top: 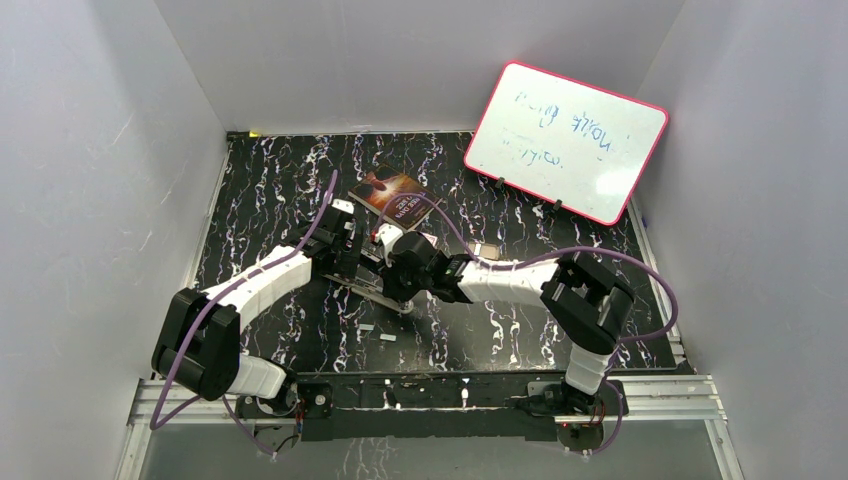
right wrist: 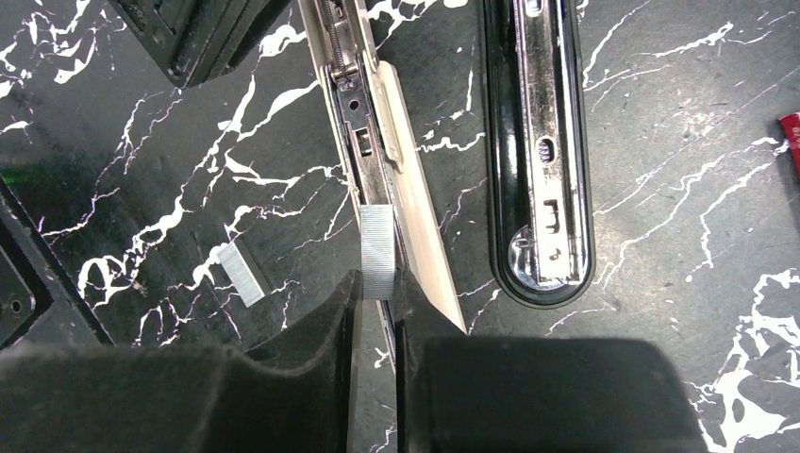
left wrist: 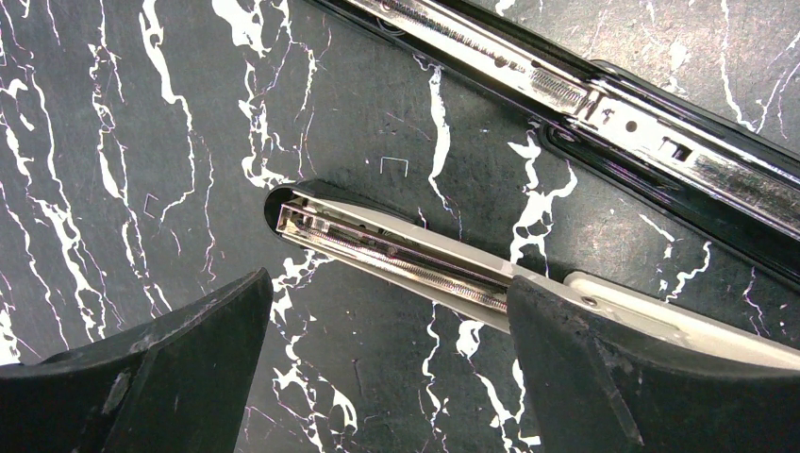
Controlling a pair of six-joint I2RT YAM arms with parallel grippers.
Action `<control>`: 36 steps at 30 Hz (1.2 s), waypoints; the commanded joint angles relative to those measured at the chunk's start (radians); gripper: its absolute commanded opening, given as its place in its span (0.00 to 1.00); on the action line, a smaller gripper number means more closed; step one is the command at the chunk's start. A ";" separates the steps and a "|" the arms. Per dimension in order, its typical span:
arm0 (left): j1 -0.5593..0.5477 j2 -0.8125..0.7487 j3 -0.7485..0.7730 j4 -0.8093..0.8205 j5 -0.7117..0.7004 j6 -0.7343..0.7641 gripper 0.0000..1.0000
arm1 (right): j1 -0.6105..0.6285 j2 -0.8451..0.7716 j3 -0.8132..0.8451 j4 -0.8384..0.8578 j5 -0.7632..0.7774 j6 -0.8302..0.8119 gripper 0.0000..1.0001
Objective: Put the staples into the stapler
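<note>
R gripper [right wrist: 377,294] is seen nearly shut, w/ 1 strip of staples [right wrist: 377,253] pinched btwn its 2 fingertips. The strip is held over the rear part of the magazine arm [right wrist: 351,104] of the cream stapler [top: 372,292]; whether it is touching the channel can't be told. L gripper [left wrist: 389,293] is spread wide, w/ nothing clamped; the magazine arm is seen running btwn its 2 fingers [left wrist: 179,363] and under the one on the right of that view, contact not clear.

2 staplers are counted, lying side by side on the table [top: 520,320]: the cream one, spring exposed, and the black one [right wrist: 538,189] w/ its chrome plate. The 2 staplers are apart at the tips shown in the R wrist view.

2 more strips, the loose strips [right wrist: 241,274], are seen flat on the table near the R gripper, apart from the staplers. 2 single stray staples [left wrist: 393,166] are made out on the table in the L wrist view.

At the back, 1 whiteboard [top: 565,140] w/ a red rim is propped up, and 1 dark booklet [top: 392,192] is laid just behind the 2 grippers.
</note>
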 commanded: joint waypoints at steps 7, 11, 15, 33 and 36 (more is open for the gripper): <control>-0.006 -0.014 -0.007 -0.010 -0.017 0.007 0.94 | -0.001 0.003 0.074 -0.061 0.045 -0.063 0.00; -0.006 -0.014 -0.007 -0.010 -0.017 0.008 0.94 | 0.004 0.012 0.086 -0.076 0.046 -0.081 0.00; -0.006 -0.015 -0.006 -0.011 -0.019 0.007 0.94 | 0.010 0.021 0.103 -0.093 0.056 -0.106 0.00; -0.006 -0.015 -0.006 -0.009 -0.019 0.007 0.94 | 0.040 0.053 0.146 -0.142 0.090 -0.201 0.00; -0.006 -0.015 -0.007 -0.009 -0.020 0.008 0.94 | 0.043 0.055 0.146 -0.144 0.095 -0.210 0.00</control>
